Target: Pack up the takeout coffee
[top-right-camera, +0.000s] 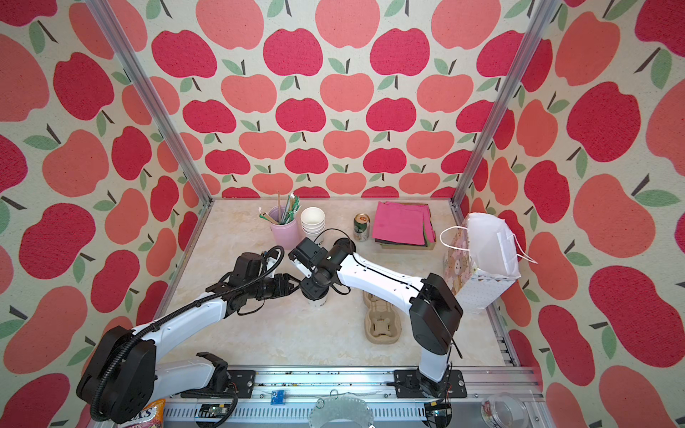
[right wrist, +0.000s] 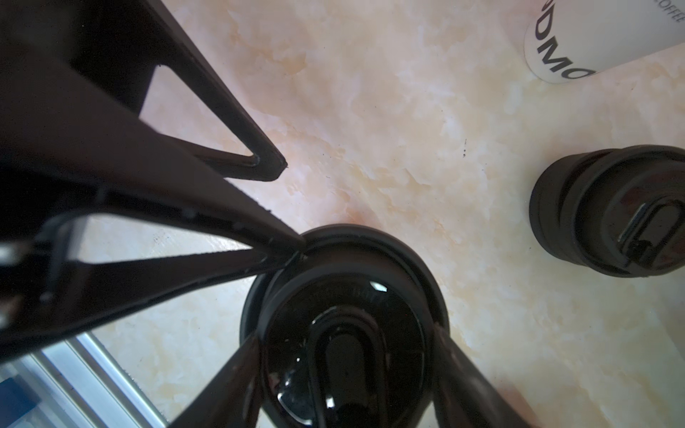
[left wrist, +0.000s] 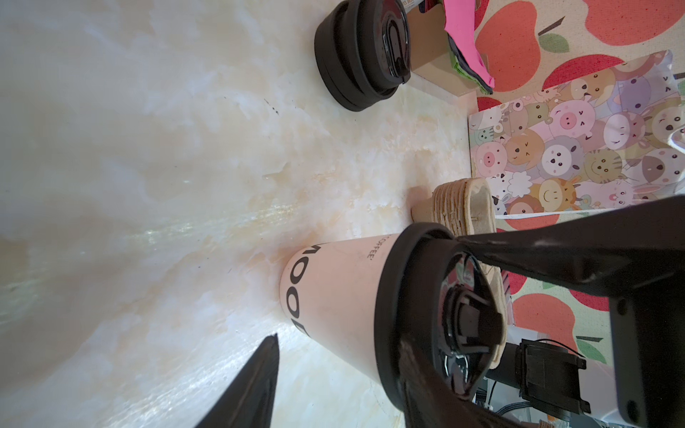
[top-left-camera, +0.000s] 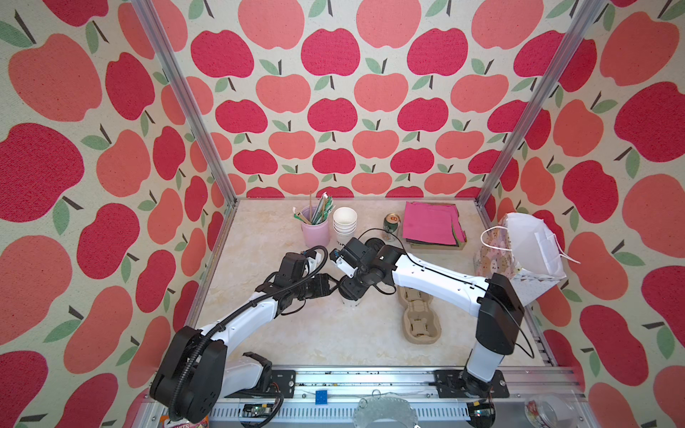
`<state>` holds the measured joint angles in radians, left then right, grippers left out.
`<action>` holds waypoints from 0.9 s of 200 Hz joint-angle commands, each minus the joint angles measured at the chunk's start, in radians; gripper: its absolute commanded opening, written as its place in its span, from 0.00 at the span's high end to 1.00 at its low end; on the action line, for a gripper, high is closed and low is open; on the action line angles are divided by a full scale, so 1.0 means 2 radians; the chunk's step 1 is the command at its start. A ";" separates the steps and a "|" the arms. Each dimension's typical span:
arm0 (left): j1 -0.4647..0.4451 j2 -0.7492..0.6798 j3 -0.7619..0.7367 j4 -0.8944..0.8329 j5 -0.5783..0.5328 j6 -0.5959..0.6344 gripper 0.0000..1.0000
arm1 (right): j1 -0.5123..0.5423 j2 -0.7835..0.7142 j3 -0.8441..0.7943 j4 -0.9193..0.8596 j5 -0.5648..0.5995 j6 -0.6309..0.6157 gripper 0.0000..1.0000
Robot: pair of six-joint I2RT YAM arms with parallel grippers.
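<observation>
— White paper is only a sliver in both top views: the small white paper takeout coffee point(top-left-camera: 350, 302), with black lettering and a round black plastic sip lid, stands mid-way on the cream marbled tabletop point(top-left-camera: 296, 333), nearly covered by the right arm's wrist. Can you read the print?
— Partly; the letters wrap out of sight. The left gripper point(right wrist: 294, 207) comes in from the left, turned so one finger sits above the other, jaws apart. Its upper tip touches the lid's rim and its lower tip is clear of the cup wall.
— And the right gripper point(right wrist: 344, 333)?
— Pointing straight down, fingers pressed to the lid on opposite sides. That arm partly hides a stack of black plastic lids point(left wrist: 356, 59) and a moulded brown pulp cup carrier point(top-left-camera: 420, 326)
</observation>
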<state>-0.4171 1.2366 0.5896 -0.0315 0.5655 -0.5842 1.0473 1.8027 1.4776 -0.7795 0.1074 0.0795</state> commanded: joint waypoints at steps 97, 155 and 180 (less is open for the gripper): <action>0.011 -0.006 0.030 0.015 0.040 -0.034 0.46 | 0.005 0.067 -0.077 -0.086 -0.032 0.015 0.45; 0.009 -0.004 0.027 0.027 0.059 -0.030 0.42 | 0.005 0.066 -0.075 -0.081 -0.038 0.012 0.44; 0.004 0.008 0.029 0.019 0.061 -0.024 0.42 | 0.005 0.065 -0.072 -0.080 -0.039 0.011 0.44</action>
<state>-0.3996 1.2255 0.6277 0.0048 0.6563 -0.6392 1.0481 1.7878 1.4525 -0.7509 0.1032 0.0803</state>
